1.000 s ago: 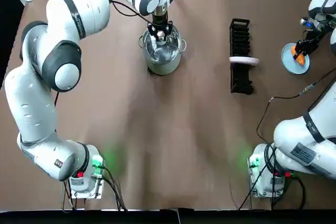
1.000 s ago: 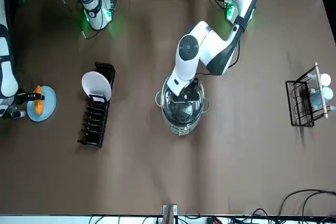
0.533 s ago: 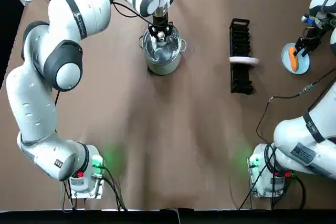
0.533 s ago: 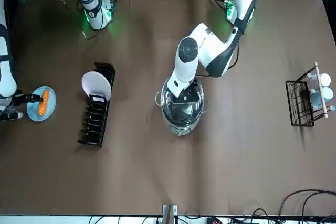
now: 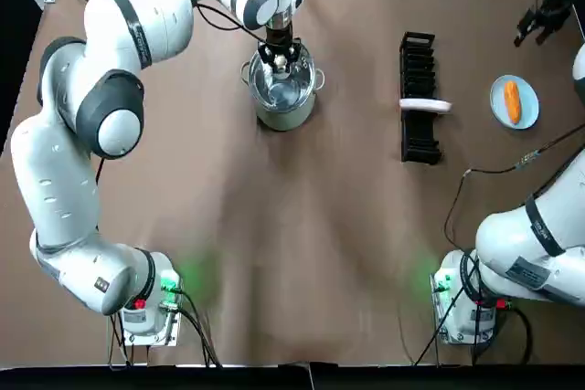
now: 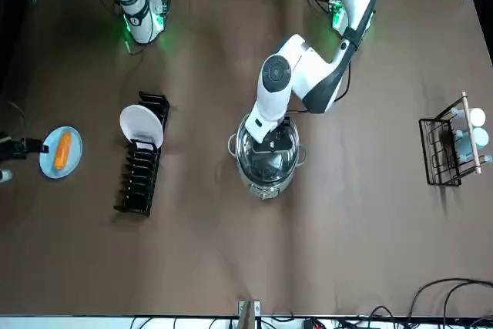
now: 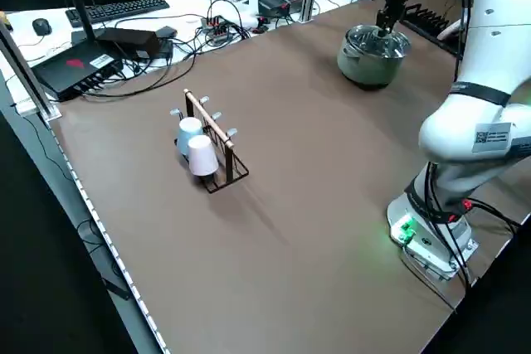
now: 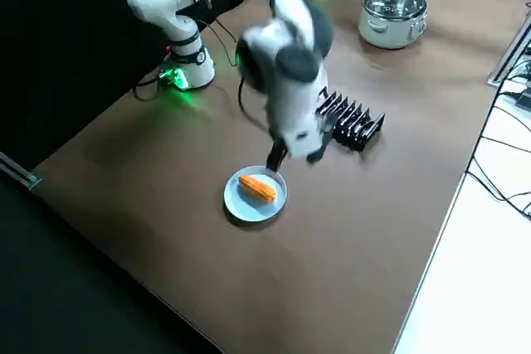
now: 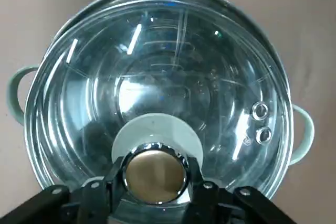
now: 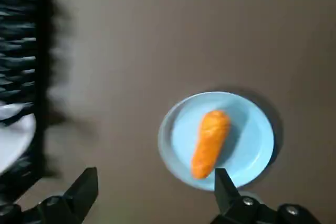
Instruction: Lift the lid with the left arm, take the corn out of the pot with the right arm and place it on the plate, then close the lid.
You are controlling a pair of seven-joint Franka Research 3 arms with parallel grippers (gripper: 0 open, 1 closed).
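Observation:
A steel pot (image 5: 283,90) stands at the far middle of the table with its glass lid (image 9: 157,82) seated on the rim. My left gripper (image 5: 277,54) is shut on the lid's round knob (image 9: 156,169), one finger on each side. The orange corn (image 5: 513,102) lies alone on the light blue plate (image 5: 498,114) at the far right. My right gripper (image 5: 539,20) hangs open beyond and above the plate, holding nothing; its wrist view shows the corn (image 10: 210,142) on the plate (image 10: 252,145) well below its spread fingers.
A black dish rack (image 5: 419,134) holding one white plate (image 5: 425,106) stands between pot and blue plate. A wire rack with cups (image 6: 454,144) sits far on my left side. A thin cable (image 5: 494,171) trails over the table near the right arm.
My right gripper opened, left the corn on the blue plate and pulled up and away towards the far edge. The left gripper stayed on the lid knob over the pot.

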